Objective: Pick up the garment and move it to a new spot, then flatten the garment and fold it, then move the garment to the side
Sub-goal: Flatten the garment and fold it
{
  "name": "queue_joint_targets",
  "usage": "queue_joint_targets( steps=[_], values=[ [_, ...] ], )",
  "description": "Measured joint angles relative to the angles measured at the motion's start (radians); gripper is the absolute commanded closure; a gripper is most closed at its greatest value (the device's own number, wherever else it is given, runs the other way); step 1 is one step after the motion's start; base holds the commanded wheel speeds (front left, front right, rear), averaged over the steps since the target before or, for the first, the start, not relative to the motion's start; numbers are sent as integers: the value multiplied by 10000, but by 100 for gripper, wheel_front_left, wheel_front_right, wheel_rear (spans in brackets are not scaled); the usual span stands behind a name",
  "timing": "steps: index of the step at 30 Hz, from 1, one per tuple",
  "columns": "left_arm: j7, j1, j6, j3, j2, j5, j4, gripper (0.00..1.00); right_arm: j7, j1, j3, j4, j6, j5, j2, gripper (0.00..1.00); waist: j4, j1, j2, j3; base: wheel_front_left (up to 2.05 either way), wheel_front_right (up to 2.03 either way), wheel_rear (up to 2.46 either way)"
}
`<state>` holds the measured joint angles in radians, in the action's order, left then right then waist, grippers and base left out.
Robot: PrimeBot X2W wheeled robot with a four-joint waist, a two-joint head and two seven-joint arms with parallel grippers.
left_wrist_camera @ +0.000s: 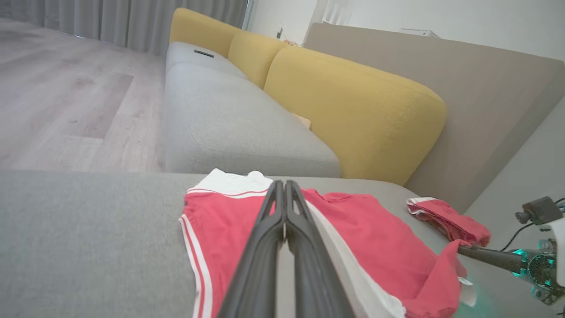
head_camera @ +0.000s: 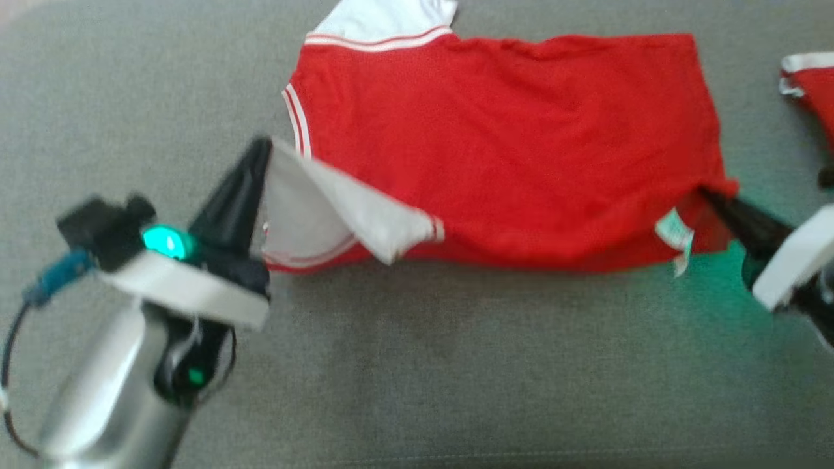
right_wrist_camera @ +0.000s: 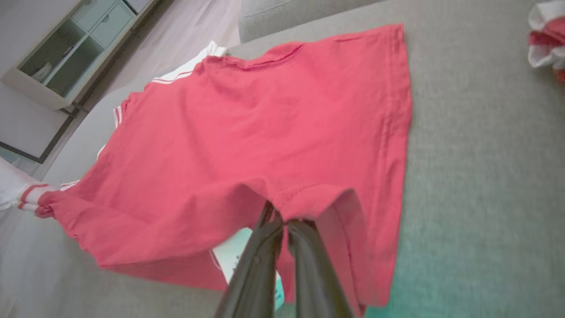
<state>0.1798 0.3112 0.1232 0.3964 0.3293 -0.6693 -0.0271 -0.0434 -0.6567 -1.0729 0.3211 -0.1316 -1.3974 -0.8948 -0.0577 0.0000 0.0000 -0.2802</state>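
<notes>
we see red-and-white fabric T-shirt (head_camera: 508,150) mid-frame | left gripper (head_camera: 262,148) pinching its white sleeve (head_camera: 326,208), centre-left | right gripper (head_camera: 707,193) pinching its hem, right edge

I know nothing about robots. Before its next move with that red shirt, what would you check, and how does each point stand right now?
1. The left gripper pinches the white sleeve: ok.
2. The right gripper pinches the red shirt at its hem corner: ok.
3. Shirt lies flat on the grey fabric surface: not ok, its near edge is lifted and rumpled.
4. The other red-and-white garment lies apart from the shirt: ok.
5. Both grips are firm enough to hold: cannot tell.
</notes>
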Motion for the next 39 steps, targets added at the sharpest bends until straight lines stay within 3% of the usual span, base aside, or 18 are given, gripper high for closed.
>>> queue_joint_targets(
  steps=[12,13,14,15,20,23,30,34,39],
  values=[
    [581,2524,12,642,-186,73,-2288,100,-8,-972,121,1143,0,282,548,100,66,0,0,-661,0,0,0],
    [581,2524,12,642,-186,73,-2288,100,-8,-972,121,1143,0,282,548,65,66,0,0,-661,0,0,0],
    [600,2609,13,723,-205,2,-2433,71,-48,-988,119,1202,0,297,633,0,99,0,0,-667,0,0,0],
    [602,2663,13,761,-215,-36,-2629,0,-213,-989,121,1277,0,299,732,0,140,0,0,-663,0,0,0],
    [686,2469,-2,719,-213,-35,-3124,0,-1361,-971,167,1317,0,451,1007,0,287,0,0,-437,0,0,0],
    [686,1737,-251,671,-219,-75,-3120,0,-1820,-872,286,1292,0,763,1032,0,374,0,0,-200,0,0,0],
    [-40,-949,-1177,765,-364,-702,-3340,0,-2044,103,807,955,0,1496,1478,0,597,0,0,310,0,0,0],
    [-123,-1024,-1595,732,-460,-805,-3551,0,-2046,777,1283,692,0,1847,1768,0,707,0,0,406,0,0,0],
    [-6,-902,-1674,713,-522,-773,-3804,0,-2046,1349,1762,700,0,2082,1939,0,818,0,0,398,0,0,0]
  ],
)
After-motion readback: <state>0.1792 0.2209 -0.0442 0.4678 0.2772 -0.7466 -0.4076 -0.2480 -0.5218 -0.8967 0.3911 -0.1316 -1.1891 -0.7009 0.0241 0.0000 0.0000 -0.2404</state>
